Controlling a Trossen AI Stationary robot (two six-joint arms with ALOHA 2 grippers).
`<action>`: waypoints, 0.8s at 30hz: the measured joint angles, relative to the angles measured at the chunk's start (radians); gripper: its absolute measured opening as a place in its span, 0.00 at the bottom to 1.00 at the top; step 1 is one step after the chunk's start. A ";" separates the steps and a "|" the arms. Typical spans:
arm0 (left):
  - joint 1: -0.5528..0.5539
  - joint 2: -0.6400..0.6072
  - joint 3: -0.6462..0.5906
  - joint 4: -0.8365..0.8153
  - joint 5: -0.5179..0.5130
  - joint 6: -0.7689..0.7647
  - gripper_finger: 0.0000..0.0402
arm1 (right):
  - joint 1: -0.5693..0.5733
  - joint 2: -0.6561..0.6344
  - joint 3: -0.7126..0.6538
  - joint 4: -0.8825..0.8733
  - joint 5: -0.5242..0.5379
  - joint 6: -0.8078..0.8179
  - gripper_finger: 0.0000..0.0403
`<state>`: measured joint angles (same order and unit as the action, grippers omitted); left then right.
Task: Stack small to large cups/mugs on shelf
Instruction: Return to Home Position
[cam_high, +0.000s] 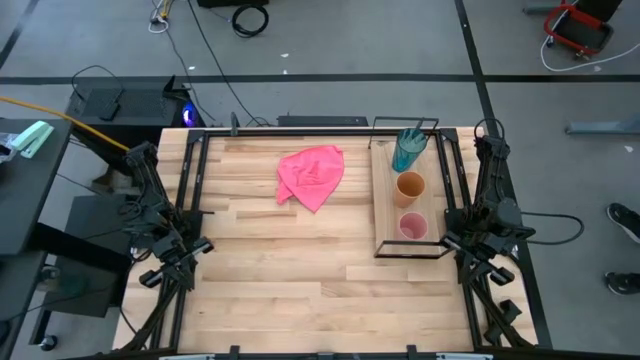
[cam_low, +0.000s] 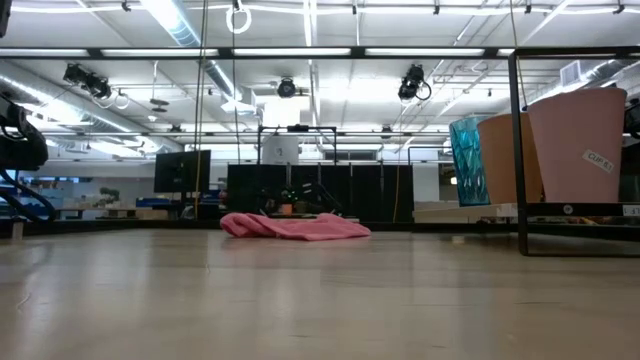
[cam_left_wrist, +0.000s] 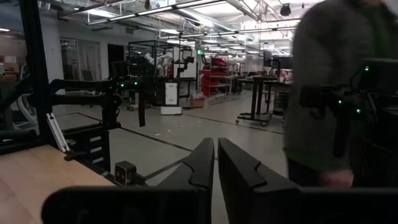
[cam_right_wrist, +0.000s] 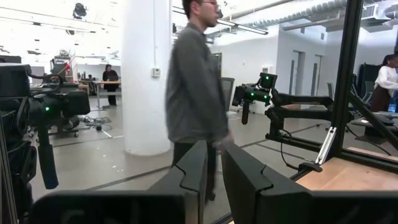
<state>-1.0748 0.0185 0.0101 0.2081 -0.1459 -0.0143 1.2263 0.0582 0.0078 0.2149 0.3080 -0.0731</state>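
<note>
Nearby, cups (cam_high: 409, 187) beside right end effector (cam_right_wrist: 214, 147).

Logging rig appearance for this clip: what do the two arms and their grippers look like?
Both the left arm and right arm are slim, black, jointed links with small green lights. The left gripper and right gripper each have two flat matt-black fingers with notched inner edges. No markings show.

Shelf (cam_high: 385, 200) sits on R side of surface (cam_high: 300, 280). On it, in a row: tall cup (cam_high: 408, 150) at back, mid cup (cam_high: 409, 187) ctr, short cup (cam_high: 412, 227) front. Cloth (cam_high: 312, 175) lies L of shelf.
</note>
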 joint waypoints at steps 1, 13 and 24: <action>0.000 0.000 0.000 0.000 0.000 0.000 0.07 | 0.000 0.000 0.000 0.000 0.000 0.000 0.14; 0.000 0.000 0.000 0.000 0.000 0.000 0.10 | 0.000 0.000 0.000 0.000 0.000 0.000 0.14; 0.000 0.000 0.000 0.000 0.000 0.000 0.08 | 0.000 0.000 0.000 0.000 0.000 0.000 0.14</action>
<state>-1.0746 0.0185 0.0101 0.2085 -0.1455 -0.0143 1.2263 0.0582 0.0078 0.2146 0.3080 -0.0731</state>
